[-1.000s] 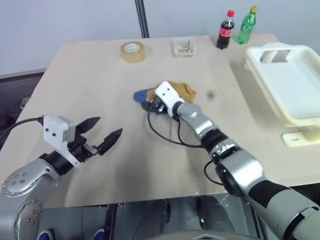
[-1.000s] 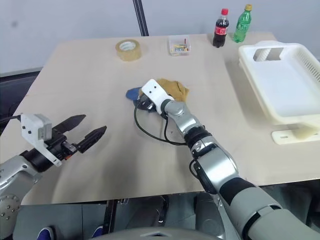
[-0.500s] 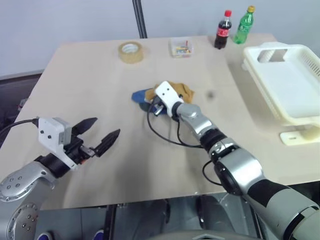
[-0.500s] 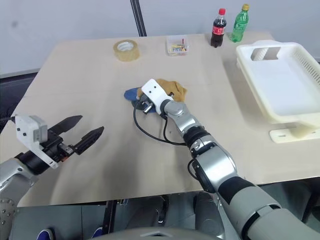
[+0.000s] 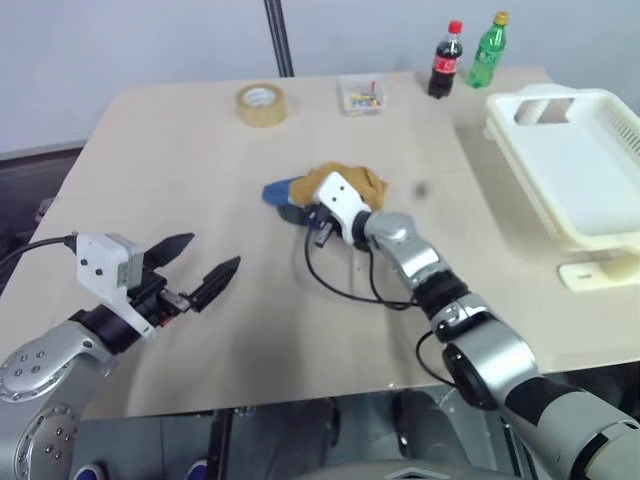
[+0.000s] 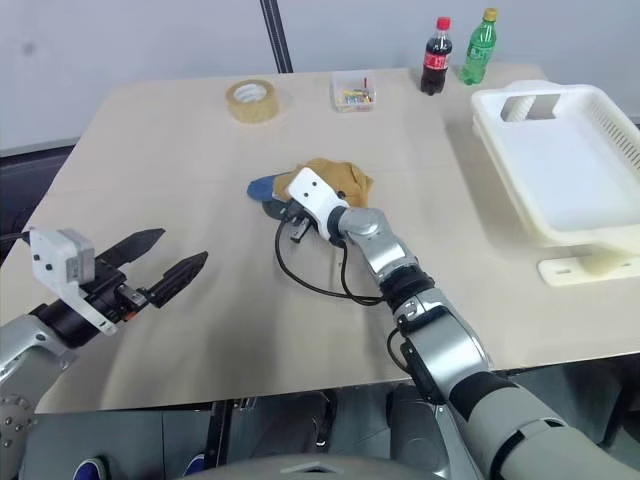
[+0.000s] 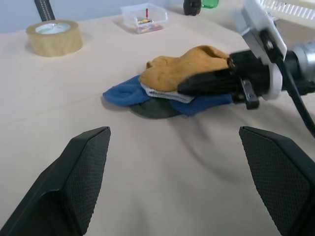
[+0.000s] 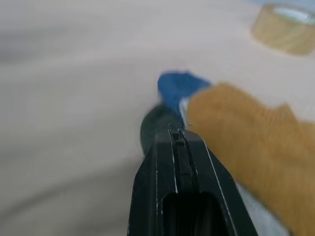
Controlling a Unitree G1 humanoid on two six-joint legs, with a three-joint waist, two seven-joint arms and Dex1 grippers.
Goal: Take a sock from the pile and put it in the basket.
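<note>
Judging from how things lie, the task is at its very first step: the large white slotted plastic basket point(image 6: 560, 170) at the table's right edge is bare inside, and every sock is on the beige tabletop point(image 6: 180, 170), so the lift, the carry across to the right and the release are all left to do. The small heap of fabric socks point(image 7: 170, 86), a mustard-yellow one on top of a pale grey-white one, with blue and dark grey ones underneath, sits near the table's middle, well apart from the basket. The right gripper point(image 7: 209, 83) lies low and almost level against the heap's near side, its two black fingers pressed together with no gap visible between them in the right wrist view; their tips sit at the seam where the yellow and pale socks meet the blue and dark ones. No fabric is pinched between them, and nothing is raised off the table. The left gripper point(image 5: 205, 270) hovers over bare tabletop near the front left, spread wide and empty, pointing toward the heap but well apart from it. A roll of tan tape point(image 6: 249, 100), a small clear box point(image 6: 357, 91) and two bottles point(image 6: 456, 50) stand along the far edge, away from the work.
</note>
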